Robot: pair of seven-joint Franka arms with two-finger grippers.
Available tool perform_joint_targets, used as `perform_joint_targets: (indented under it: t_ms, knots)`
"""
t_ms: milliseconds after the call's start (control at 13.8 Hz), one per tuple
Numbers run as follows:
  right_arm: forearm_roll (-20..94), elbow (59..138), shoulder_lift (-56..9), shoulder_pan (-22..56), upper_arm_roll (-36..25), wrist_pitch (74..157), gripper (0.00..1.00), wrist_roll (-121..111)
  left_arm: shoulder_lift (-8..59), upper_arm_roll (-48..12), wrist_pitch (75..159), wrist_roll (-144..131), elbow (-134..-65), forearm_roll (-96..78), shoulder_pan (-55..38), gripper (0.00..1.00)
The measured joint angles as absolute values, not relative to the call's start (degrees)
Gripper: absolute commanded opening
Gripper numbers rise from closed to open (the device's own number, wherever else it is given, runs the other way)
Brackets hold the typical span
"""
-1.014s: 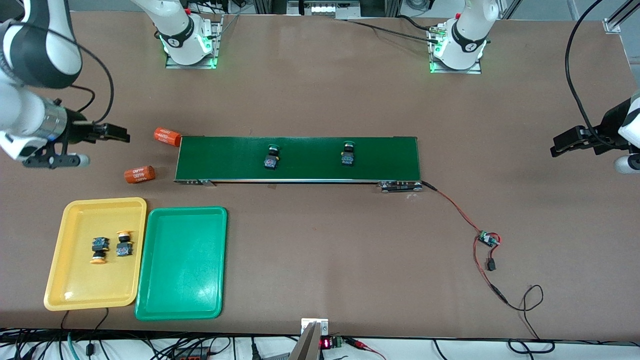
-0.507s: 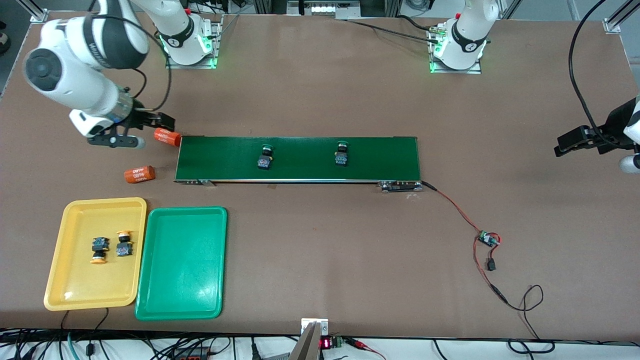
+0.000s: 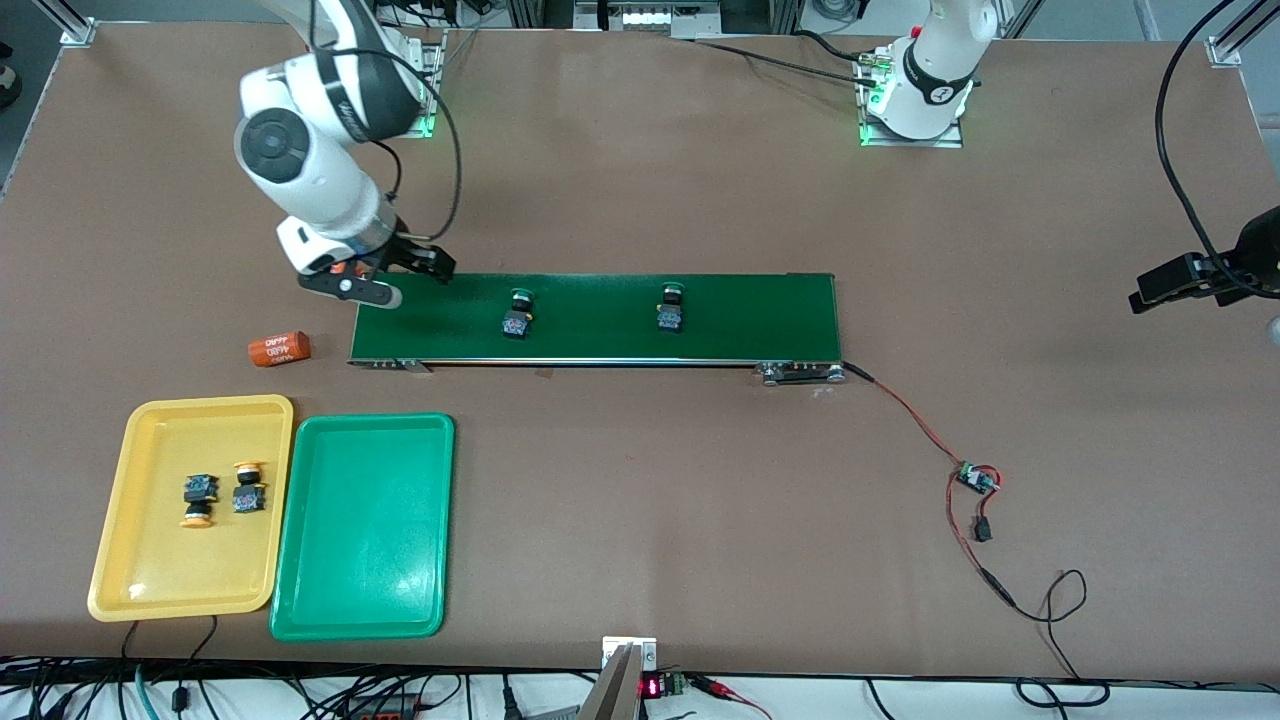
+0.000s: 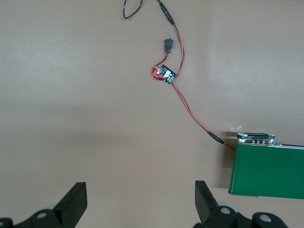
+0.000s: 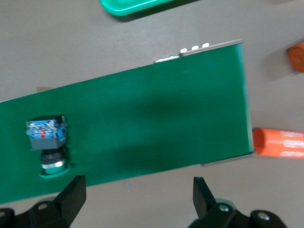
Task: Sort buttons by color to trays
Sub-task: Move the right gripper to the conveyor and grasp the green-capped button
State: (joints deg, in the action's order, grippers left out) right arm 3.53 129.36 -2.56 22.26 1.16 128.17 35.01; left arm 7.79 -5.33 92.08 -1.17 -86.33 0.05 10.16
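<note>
White numerals stand on the side of the orange cylinder lying on the brown table just off the right arm's end of the long dark-green belt; they appear upside down and read roughly as "4480", with a smaller line above them too small to make out. A small red digit display glows at the table edge nearest the front camera, its figures unreadable. White marks on the other orange cylinder cannot be read.
</note>
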Motion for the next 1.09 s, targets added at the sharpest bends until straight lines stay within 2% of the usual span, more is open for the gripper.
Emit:
perform_joint_targets:
  t_ms: [869,941,1086]
  knots:
    - [3.5,128.2,-12.0,29.0,1.2,140.2,1.00,40.5,7.6,-5.7,91.7,-1.1,-86.4,0.1,10.0,1.00]
    - [3.5,128.1,-13.3,29.1,1.2,141.3,0.99,40.5,7.5,-5.8,91.6,-1.1,-86.4,0.1,9.9,1.00]
    - [3.5,127.5,-16.0,29.1,1.0,143.7,0.89,40.5,7.4,-5.8,91.6,-1.1,-86.4,0.1,9.9,1.00]
